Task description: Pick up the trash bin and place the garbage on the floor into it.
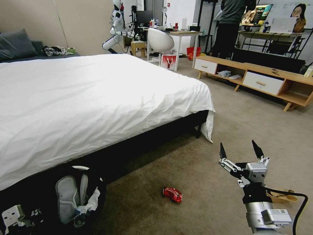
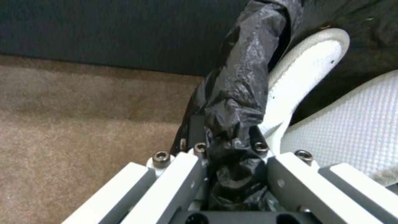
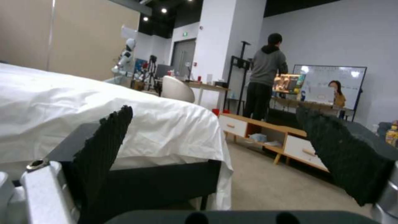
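Observation:
The trash bin (image 1: 99, 192), lined with a black bag, hangs tilted at the lower left beside the bed, with its grey flap (image 1: 69, 195) and a white tissue (image 1: 94, 200) showing inside. My left gripper (image 2: 229, 146) is shut on the bin's black bag. A crushed red can (image 1: 172, 194) lies on the beige floor (image 1: 202, 169) between bin and right arm. Tan folded cardboard (image 1: 281, 195) lies just right of my right wrist. My right gripper (image 1: 240, 149) is open above the carpet with nothing in it, its ridged black pads (image 3: 108, 137) spread wide.
The white-sheeted bed (image 1: 97, 98) on a dark frame takes up the left. A low wooden TV cabinet (image 1: 260, 81) runs along the right, with a desk and white chair (image 1: 159, 40) behind. Open carpet lies between bed and cabinet.

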Controlling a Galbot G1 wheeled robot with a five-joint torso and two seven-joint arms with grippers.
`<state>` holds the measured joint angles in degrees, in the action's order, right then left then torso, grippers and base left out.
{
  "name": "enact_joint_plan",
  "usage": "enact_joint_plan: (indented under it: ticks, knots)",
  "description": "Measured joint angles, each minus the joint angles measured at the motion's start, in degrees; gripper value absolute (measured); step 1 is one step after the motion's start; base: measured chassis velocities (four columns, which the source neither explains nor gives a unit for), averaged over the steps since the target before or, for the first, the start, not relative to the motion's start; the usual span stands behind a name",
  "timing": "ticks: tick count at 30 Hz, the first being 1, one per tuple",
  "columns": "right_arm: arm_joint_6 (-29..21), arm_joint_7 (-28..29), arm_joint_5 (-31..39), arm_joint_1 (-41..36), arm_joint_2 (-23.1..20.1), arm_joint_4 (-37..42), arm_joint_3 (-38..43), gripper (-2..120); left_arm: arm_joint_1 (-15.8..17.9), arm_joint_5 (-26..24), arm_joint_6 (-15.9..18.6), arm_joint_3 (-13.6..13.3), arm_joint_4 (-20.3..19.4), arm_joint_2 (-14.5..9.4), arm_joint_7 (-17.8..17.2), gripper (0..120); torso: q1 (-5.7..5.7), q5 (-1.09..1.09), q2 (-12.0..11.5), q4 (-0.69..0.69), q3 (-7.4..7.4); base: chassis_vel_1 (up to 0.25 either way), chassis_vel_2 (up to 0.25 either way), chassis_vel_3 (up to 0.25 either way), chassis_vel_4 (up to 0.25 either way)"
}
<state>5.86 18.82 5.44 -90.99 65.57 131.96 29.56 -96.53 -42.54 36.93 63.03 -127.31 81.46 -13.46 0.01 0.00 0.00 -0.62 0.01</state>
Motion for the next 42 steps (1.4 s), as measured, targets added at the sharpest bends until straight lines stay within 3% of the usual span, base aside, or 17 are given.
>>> enact_joint_plan:
  ticks: [29,42]
  knots:
    - [1.1,-0.1,-0.5,-1.3,0.9,-0.1,0.4,100,-0.1,1.1,-0.4,-0.3,0.3,-0.1,0.8,2,0.0,0.0,0.0,-0.01,0.0,0.0,0.0,0.0,0.0]
    - [1.6,-0.3,-0.6,-1.6,1.0,-0.4,0.5,100,0.2,3.1,-0.8,-0.2,1.2,-0.1,2.9,2,0.0,0.0,0.0,0.0,0.0,0.0,0.0,0.0,0.0]
